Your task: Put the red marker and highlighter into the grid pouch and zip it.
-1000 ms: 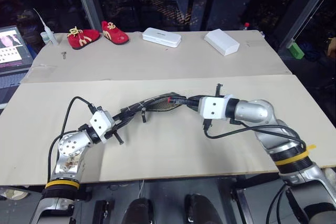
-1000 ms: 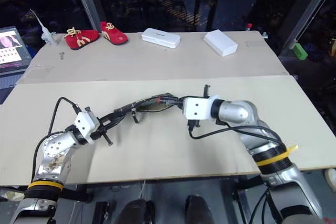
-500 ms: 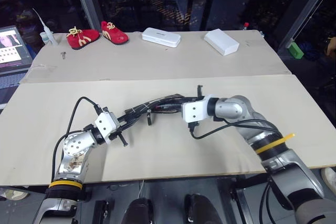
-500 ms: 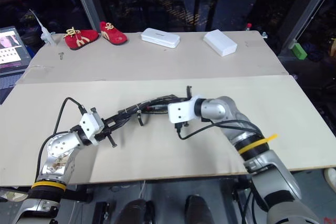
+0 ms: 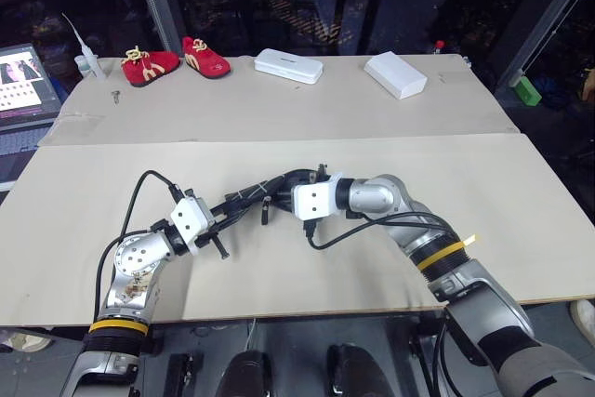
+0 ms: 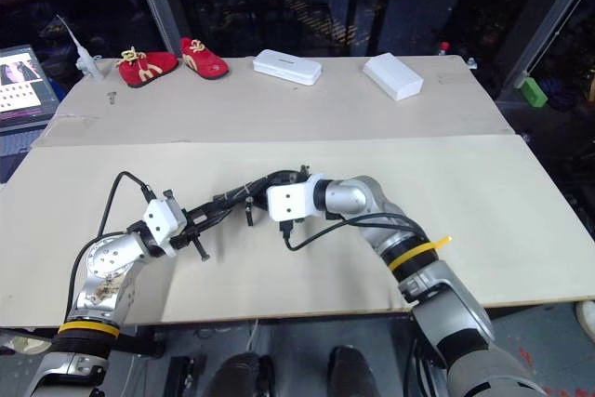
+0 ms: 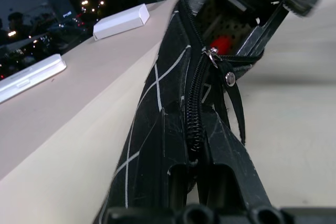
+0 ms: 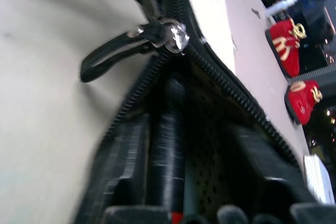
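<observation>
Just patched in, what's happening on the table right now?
The left gripper is shut on one end of the grid pouch, holding it off the table. The right gripper is at the pouch's open mouth with the red marker inside. The zipper pull cord hangs partway along; the pouch is not yet zipped.
</observation>
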You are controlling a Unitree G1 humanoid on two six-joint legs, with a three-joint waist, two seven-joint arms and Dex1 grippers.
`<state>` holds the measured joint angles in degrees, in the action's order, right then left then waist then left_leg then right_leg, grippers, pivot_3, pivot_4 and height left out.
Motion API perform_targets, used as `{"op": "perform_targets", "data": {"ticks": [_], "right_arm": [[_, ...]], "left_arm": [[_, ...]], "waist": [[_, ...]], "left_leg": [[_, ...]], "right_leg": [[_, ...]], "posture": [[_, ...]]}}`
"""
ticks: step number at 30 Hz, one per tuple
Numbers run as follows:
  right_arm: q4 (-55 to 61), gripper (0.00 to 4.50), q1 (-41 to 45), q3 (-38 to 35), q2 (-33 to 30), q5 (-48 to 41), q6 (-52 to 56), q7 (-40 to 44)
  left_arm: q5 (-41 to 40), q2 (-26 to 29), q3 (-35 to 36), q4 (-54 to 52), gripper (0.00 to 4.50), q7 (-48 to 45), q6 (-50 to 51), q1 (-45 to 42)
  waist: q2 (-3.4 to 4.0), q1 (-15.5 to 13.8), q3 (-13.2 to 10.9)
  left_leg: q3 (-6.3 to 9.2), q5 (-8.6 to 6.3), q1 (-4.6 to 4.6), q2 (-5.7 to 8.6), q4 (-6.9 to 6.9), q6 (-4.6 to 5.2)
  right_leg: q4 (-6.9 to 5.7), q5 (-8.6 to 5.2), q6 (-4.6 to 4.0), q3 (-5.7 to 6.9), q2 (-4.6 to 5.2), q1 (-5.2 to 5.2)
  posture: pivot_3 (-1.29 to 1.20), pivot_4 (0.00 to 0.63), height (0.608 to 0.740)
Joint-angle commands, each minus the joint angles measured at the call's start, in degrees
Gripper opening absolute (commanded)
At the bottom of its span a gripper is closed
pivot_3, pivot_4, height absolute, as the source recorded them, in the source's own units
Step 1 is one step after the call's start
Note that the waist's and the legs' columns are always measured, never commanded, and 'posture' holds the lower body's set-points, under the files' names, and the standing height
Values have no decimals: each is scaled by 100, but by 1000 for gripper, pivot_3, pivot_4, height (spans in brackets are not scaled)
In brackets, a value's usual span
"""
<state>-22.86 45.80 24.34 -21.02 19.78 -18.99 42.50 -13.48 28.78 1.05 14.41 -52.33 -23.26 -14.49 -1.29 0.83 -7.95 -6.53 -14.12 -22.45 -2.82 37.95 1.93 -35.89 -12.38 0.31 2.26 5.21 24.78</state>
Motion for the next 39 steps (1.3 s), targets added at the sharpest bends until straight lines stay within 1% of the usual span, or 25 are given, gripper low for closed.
{"op": "perform_targets", "data": {"ticks": [1, 3, 4, 5, 6, 7, 8, 9, 11, 14, 17, 18, 20, 22, 26, 31, 33, 39], "right_arm": [[141, 3521, 107, -583, -407, -476, -8, 104], [414, 3521, -118, -864, -632, -1028, 216, 500], [754, 3521, -297, -1098, -711, -1601, 701, 822], [1019, 3521, -427, -1256, -761, -1997, 1063, 1034], [1657, 3521, -709, -1487, -1023, -2858, 2270, 1503], [2175, 3521, -973, -1658, -1289, -3518, 3071, 1905], [2533, 3521, -1149, -1766, -1480, -3931, 3603, 2150], [2781, 3521, -1267, -1980, -1589, -4386, 4280, 2143], [2991, 3521, -1380, -2199, -1682, -4796, 5032, 1966], [3113, 3521, -1807, -1986, -1775, -4526, 5441, 1637], [3211, 3521, -2009, -1720, -1523, -4472, 5926, 1231], [3208, 3521, -2037, -1570, -1303, -4438, 6163, 986], [3074, 3521, -1937, -1332, -653, -4419, 6733, 400], [3029, 3521, -1819, -1200, -316, -4329, 6916, 152], [2709, 3521, -1398, -905, 375, -4156, 6924, -206], [2238, 3521, -779, -928, 1015, -4067, 6785, -454], [2206, 3521, -607, -976, 1157, -4117, 6805, -469], [2191, 3521, -413, -1025, 1298, -4067, 6831, -581]], "left_arm": [[-63, 14, 46, -232, 0, 36, 18, 35], [-61, 15, 46, -232, 0, 34, 24, 32], [-60, 16, 46, -231, 0, 33, 29, 29], [-62, 18, 48, -245, 0, 32, 34, 40], [-64, 23, 52, -257, 0, 27, 38, 51], [-66, 27, 55, -262, 0, 23, 45, 55], [-67, 29, 56, -266, 0, 21, 51, 59], [-70, 33, 59, -277, 0, 18, 60, 66], [-76, 41, 68, -283, 0, 9, 69, 74], [-84, 61, 86, -257, 0, -3, 86, 52], [-89, 69, 97, -241, 0, -4, 97, 26], [-91, 65, 97, -247, 0, 2, 111, 10], [-96, 41, 82, -282, 0, 19, 148, -15], [-99, 27, 67, -307, 0, 16, 161, -14], [-75, -15, 16, -326, 0, 3, 179, -18], [-61, -37, -1, -290, 0, -6, 184, -65], [-68, -38, 3, -284, 0, -15, 180, -68], [-60, -50, 13, -255, 0, 7, 172, -60]], "waist": [[0, -9, 0], [0, -12, 0], [0, -15, 0], [0, -19, 0], [0, -19, 0], [0, -25, 0], [0, -38, 0], [0, -47, 0], [0, -12, 0], [-1, 7, 0], [-1, -3, 0], [-1, 8, 0], [-1, 33, 0], [-1, 38, 0], [0, -10, 0], [0, -14, 0], [0, -10, 0], [0, -1, 0]], "left_leg": [[1, 0, 0, 0, 0, 0], [1, 0, -1, 0, 0, 0], [1, -1, -1, 0, 0, 1], [3, -1, -2, 0, -1, 1], [7, -2, -2, -1, -1, 2], [8, -3, -2, -2, -2, 4], [16, -3, -5, -2, -4, 4], [34, -5, -5, -3, -4, 7], [39, -7, -2, -1, -4, 10], [36, -7, 25, -6, -4, 10], [37, -7, 44, -8, -4, 9], [36, -6, 43, -8, -4, 8], [34, -6, 40, -9, -4, 8], [34, -5, 31, -9, -4, 6], [35, -2, 5, -2, -1, 2], [33, -2, 2, 0, 0, 3], [32, -2, 0, -1, 0, 2], [31, -2, -3, -2, 0, 2]], "right_leg": [[0, 0, 0, 0, 0, 0], [3, 0, 0, 0, 0, 0], [3, 0, 0, 0, 0, 0], [4, 0, 0, 1, 0, -1], [6, 0, 0, 4, 0, -5], [6, 0, 0, 4, 0, -5], [7, 0, 0, 5, 1, -5], [8, 0, 0, 5, 2, -5], [10, 1, 0, 3, 8, -5], [10, 9, -11, 1, 6, -25], [11, 1, -16, 5, 3, -41], [9, 1, -17, 3, 2, -40], [9, 1, -17, -2, -4, -36], [1, 2, -17, -4, -7, -23], [-5, 5, -12, -1, -1, -2], [2, 7, -8, 1, -1, -4], [2, 7, -8, 4, -3, -3], [3, 7, -8, 6, -2, -2]], "posture": [[0, 150, 740], [0, 150, 740], [0, 150, 740], [0, 150, 740], [0, 150, 740], [0, 150, 740], [0, 150, 740], [0, 150, 740], [0, 150, 740], [0, 150, 740], [0, 150, 740], [0, 150, 740], [0, 150, 740], [0, 150, 740], [0, 150, 740], [0, 150, 740], [0, 150, 740], [0, 150, 740]]}}
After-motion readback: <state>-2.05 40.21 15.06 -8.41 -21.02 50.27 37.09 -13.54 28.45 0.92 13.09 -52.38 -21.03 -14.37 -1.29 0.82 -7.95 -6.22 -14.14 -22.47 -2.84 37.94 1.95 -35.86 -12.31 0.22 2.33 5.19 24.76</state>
